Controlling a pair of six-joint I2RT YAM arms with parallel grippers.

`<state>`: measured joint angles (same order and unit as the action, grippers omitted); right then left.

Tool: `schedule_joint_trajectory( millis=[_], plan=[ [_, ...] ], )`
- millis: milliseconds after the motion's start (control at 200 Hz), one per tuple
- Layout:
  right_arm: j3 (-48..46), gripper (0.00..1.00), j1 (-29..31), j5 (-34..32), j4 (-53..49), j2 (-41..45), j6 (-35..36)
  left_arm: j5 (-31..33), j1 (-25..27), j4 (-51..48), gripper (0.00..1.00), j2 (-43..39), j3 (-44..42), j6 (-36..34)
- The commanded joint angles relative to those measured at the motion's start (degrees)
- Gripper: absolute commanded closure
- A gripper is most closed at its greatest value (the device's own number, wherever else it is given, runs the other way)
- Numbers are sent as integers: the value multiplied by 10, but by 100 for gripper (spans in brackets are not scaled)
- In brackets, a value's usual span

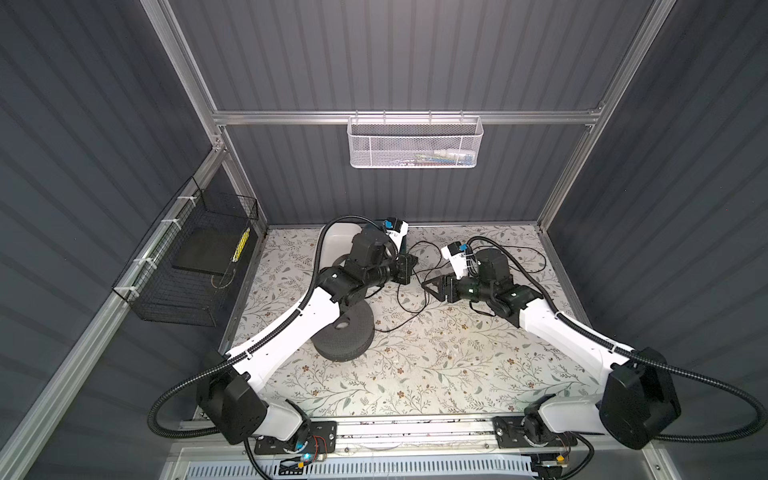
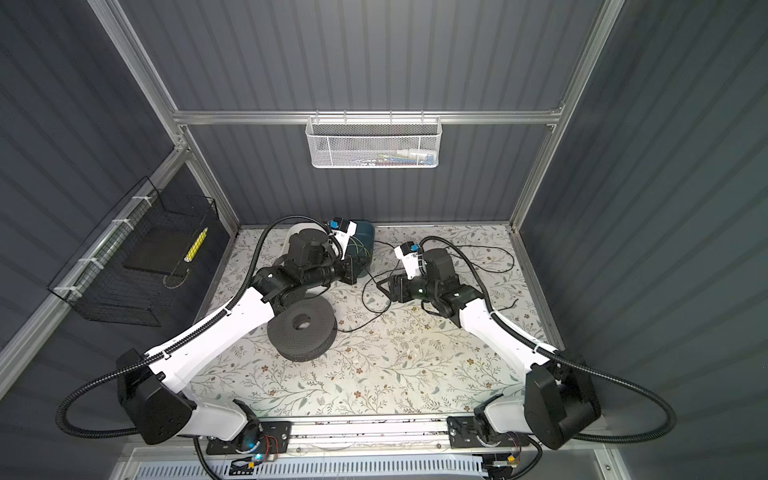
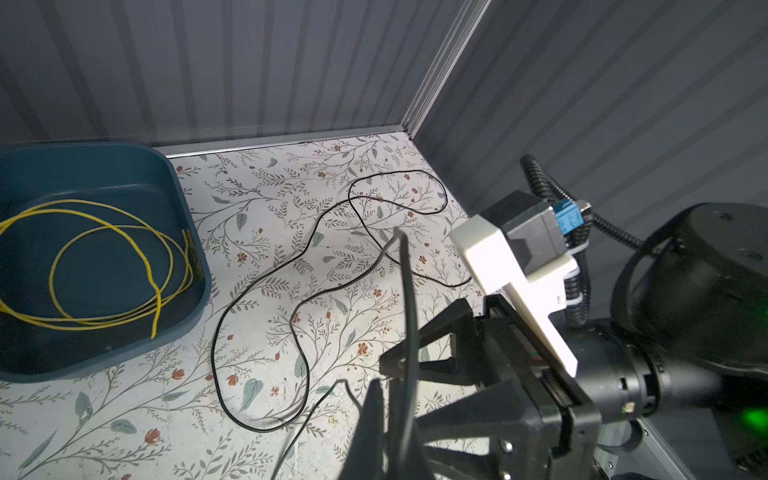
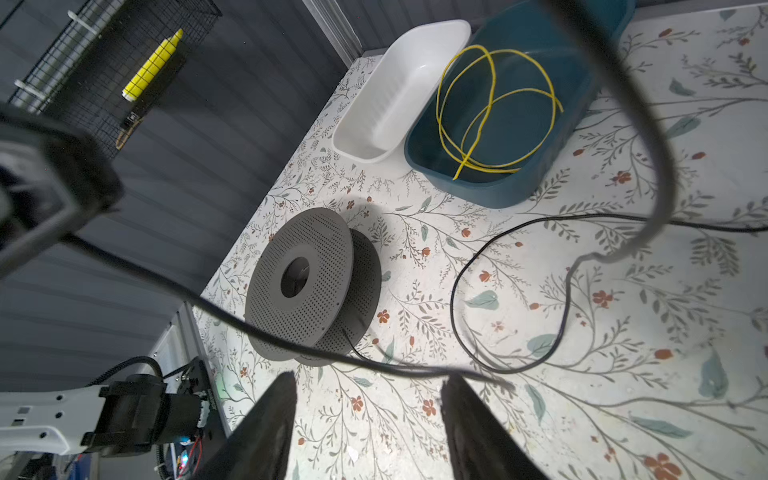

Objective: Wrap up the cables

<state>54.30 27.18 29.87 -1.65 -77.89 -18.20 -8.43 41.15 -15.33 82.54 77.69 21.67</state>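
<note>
A thin black cable (image 1: 405,301) (image 2: 365,297) lies in loose loops over the middle and back right of the floral table. One end runs to a grey perforated spool (image 1: 343,332) (image 2: 301,328) (image 4: 307,278) lying flat. My left gripper (image 1: 409,268) (image 3: 392,395) is shut on the black cable (image 3: 257,282), which rises out of its jaws. My right gripper (image 1: 428,286) (image 4: 370,380) faces it, open; a slack stretch of black cable (image 4: 455,291) crosses just beyond its fingertips. A yellow cable (image 3: 104,266) (image 4: 490,108) lies coiled in a teal bin (image 3: 191,232) (image 4: 498,195).
A white bin (image 1: 336,241) (image 4: 395,95) stands beside the teal bin at the back left. A white mesh basket (image 1: 415,143) hangs on the back wall. A black wire basket (image 1: 187,266) holding a yellow marker hangs on the left wall.
</note>
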Motion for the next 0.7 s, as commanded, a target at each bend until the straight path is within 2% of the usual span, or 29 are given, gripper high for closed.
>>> schedule_joint_trajectory(
  millis=[0,205,440,695],
  plan=[
    [11,41,10,-12,9,-22,59,-25,-4,-17,100,9,18,9],
    [31,50,18,-21,8,-52,72,-33,-4,-26,100,6,27,9],
    [23,76,40,-28,15,-41,67,-38,-4,-27,100,8,28,8],
    [-11,90,58,-32,37,-8,41,-35,-4,-29,100,13,51,3]
  ],
)
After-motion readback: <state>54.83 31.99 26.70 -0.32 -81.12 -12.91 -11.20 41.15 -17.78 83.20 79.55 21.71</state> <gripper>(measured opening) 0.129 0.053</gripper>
